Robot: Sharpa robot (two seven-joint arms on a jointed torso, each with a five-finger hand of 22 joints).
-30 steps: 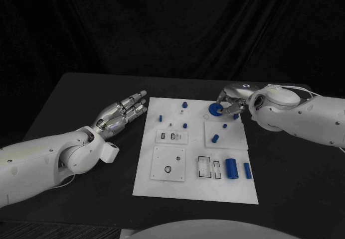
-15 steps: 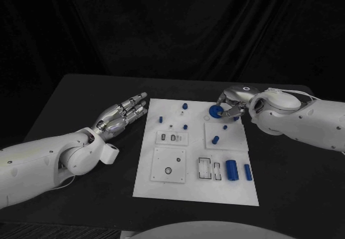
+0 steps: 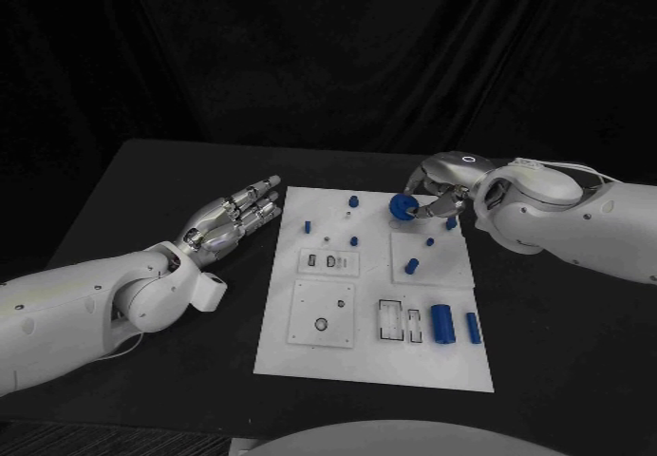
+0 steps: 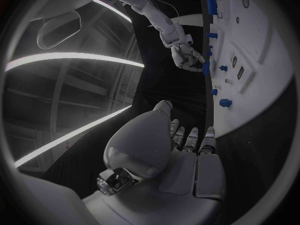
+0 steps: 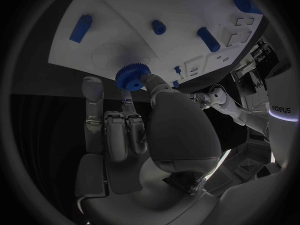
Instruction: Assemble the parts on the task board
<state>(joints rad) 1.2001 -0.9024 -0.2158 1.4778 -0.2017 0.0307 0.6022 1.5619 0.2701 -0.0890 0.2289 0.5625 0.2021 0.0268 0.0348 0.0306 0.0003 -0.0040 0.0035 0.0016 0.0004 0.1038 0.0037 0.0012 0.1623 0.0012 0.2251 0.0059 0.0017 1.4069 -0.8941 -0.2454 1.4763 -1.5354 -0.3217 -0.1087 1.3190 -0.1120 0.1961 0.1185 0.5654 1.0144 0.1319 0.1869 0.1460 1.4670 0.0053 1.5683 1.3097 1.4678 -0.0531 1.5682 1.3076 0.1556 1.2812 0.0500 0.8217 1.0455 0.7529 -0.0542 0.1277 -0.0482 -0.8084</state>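
The white task board (image 3: 369,356) lies in the middle of the black table. My right hand (image 3: 441,188) hovers over the board's far right corner and pinches a blue gear (image 3: 404,207) between thumb and a finger. In the right wrist view the gear (image 5: 132,76) hangs just above the board (image 5: 119,15), near a faint round outline. My left hand (image 3: 233,217) hovers with fingers stretched out, holding nothing, above the table beside the board's far left edge. The left wrist view shows the left hand (image 4: 178,145) and, across the board (image 4: 262,80), the right hand (image 4: 182,52).
Short blue pegs (image 3: 353,201) (image 3: 309,227) (image 3: 414,266) stand on the board's far half. A large blue cylinder (image 3: 441,321) and a thinner one (image 3: 473,328) lie near its right edge. Small white plates with slots (image 3: 323,312) sit on the board's near half.
My right hand has carried the blue gear slightly to the left over the board's far end. The left hand has not moved.
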